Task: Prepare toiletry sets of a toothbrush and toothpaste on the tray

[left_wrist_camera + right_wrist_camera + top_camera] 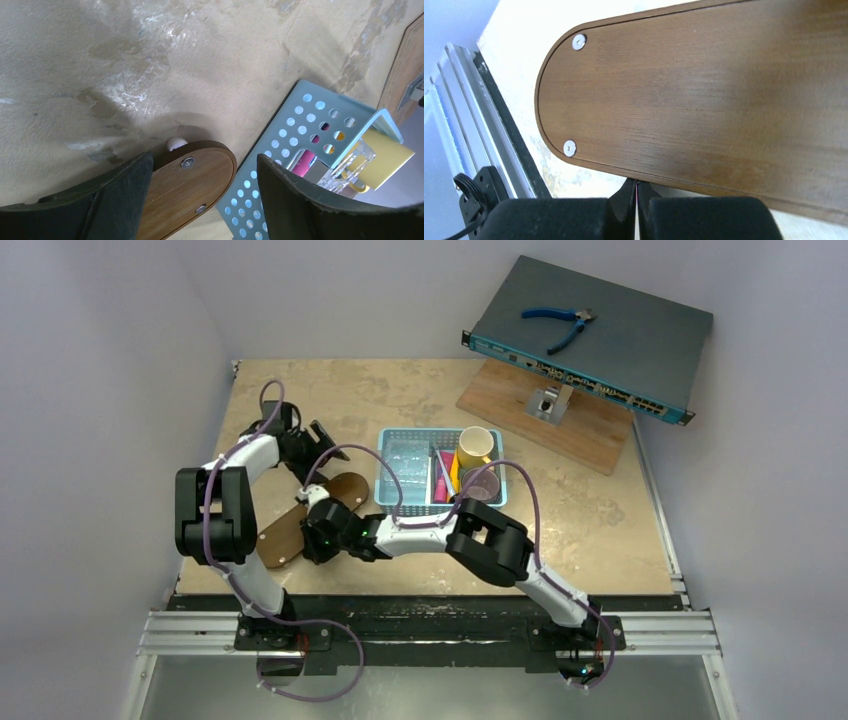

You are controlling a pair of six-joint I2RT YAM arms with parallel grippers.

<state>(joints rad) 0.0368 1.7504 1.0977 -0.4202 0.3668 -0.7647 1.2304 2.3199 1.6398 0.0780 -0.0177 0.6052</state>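
The dark-brown oval tray (345, 490) lies diagonally at the table's left front, bare on top. My right gripper (312, 540) hangs low over its middle, shut with nothing between the fingers. In the right wrist view its tips (636, 187) meet the long edge of the tray (704, 95). My left gripper (325, 435) hovers open behind the tray's far end (195, 185), empty (204, 157). A pink toothpaste tube (440, 482) and a yellow one (453, 475) lie in the light-blue basket (392, 480). The pink tube (306, 162) shows through the basket wall (280, 165). Any toothbrush is hidden.
A yellow cup (475, 445) and a purple cup (482, 486) stand in the basket beside clear packaging (408, 460). At the back right a lighter wooden board (590, 435) carries a tilted network switch (600, 330) with blue pliers (560, 322). A metal rail (459, 125) runs along the table's front.
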